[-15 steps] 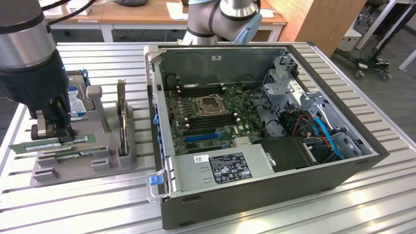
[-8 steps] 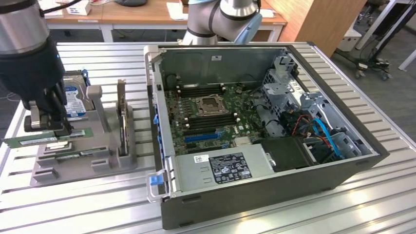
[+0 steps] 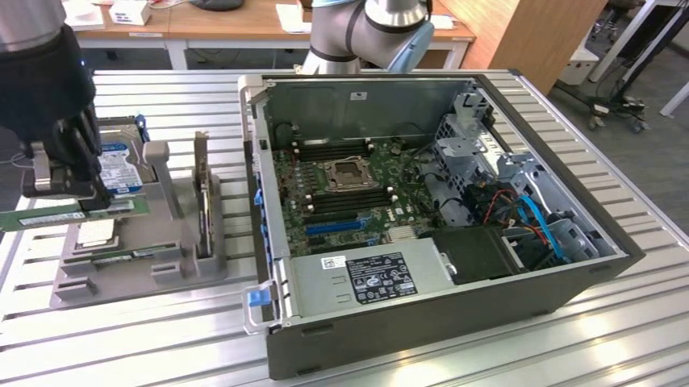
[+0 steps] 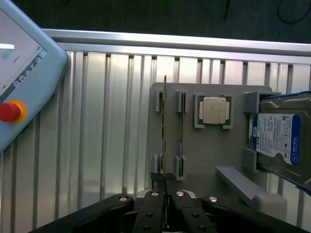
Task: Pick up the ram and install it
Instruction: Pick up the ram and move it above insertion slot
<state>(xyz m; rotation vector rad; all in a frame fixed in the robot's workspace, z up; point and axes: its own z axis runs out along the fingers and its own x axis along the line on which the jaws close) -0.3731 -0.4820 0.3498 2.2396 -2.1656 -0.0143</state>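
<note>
My gripper (image 3: 67,200) is shut on the ram (image 3: 76,214), a long green stick held level just above the grey holder tray (image 3: 161,266) at the exterior view's left. The wrist view catches the ram (image 4: 165,131) edge-on between my fingers (image 4: 154,206), over the tray's (image 4: 209,160) vacant slot. A second green stick (image 4: 181,128) stands in the neighbouring slot (image 3: 129,256). The open computer case (image 3: 603,266) lies to the exterior view's right, with black memory slots (image 3: 323,150) beside the CPU socket (image 3: 350,173) on its motherboard.
The tray also carries a loose CPU (image 4: 214,110), a blue-labelled hard drive (image 4: 279,141) and an upright dark expansion card (image 3: 202,193). A teach pendant with a red stop button (image 4: 9,110) lies on the slatted metal table (image 4: 112,145). The case's near wall (image 3: 258,185) stands between tray and motherboard.
</note>
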